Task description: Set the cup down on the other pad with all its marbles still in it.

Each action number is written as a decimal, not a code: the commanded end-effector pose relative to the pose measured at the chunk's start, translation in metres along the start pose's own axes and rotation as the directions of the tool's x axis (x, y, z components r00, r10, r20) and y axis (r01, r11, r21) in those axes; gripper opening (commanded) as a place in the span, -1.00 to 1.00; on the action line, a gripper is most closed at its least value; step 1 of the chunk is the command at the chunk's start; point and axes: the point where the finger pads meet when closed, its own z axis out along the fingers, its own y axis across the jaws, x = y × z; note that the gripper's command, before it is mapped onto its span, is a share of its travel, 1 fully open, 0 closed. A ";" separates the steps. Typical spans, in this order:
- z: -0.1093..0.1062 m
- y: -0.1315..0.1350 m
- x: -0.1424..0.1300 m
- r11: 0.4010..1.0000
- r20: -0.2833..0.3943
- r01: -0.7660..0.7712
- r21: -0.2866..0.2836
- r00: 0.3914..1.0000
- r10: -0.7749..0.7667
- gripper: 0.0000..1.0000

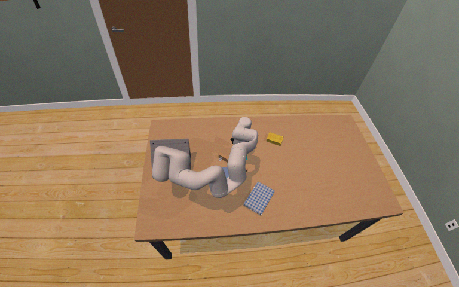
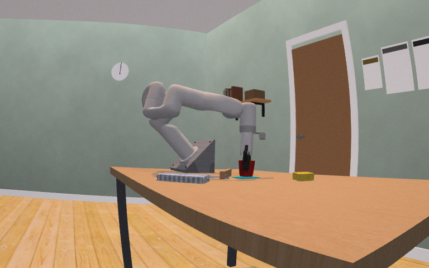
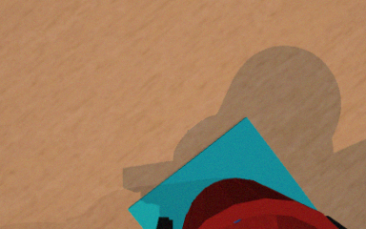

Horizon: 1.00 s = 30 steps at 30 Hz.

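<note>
The dark red cup (image 2: 246, 171) (image 3: 248, 205) stands upright on or just above the teal pad (image 2: 253, 177) (image 3: 238, 153). In the wrist view it covers the pad's near part. My gripper (image 2: 246, 158) (image 3: 250, 224) reaches straight down from above, and its dark fingers stand on either side of the cup, shut on it. A small blue marble (image 3: 236, 221) shows inside the cup; the rest of its inside is out of frame. In the top view the arm hides the cup and only a sliver of the teal pad (image 1: 247, 157) shows. A bit of a blue pad (image 1: 225, 172) shows under the arm.
A short wooden rail (image 2: 225, 173) (image 1: 221, 156) stands just left of the teal pad. A blue checkered block (image 1: 259, 198) (image 2: 182, 177) lies toward the table's front. A yellow sponge (image 1: 274, 138) (image 2: 303, 176) lies to the right. The grey arm base (image 1: 169, 143) (image 2: 202, 154) sits at the table's left edge.
</note>
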 end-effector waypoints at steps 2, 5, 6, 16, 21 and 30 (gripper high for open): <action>-0.001 0.000 0.002 1.000 -0.005 0.000 -0.001 1.000 0.000 0.70; 0.000 0.000 0.002 1.000 -0.005 0.000 -0.001 1.000 0.000 0.70; 0.000 0.000 0.002 1.000 -0.005 0.000 -0.001 1.000 0.000 0.70; 0.000 0.000 0.002 1.000 -0.005 0.000 -0.001 1.000 0.000 1.00; 0.000 0.000 0.002 1.000 -0.005 0.000 -0.001 1.000 0.000 1.00; 0.000 0.000 0.002 1.000 -0.005 0.000 -0.001 1.000 0.000 1.00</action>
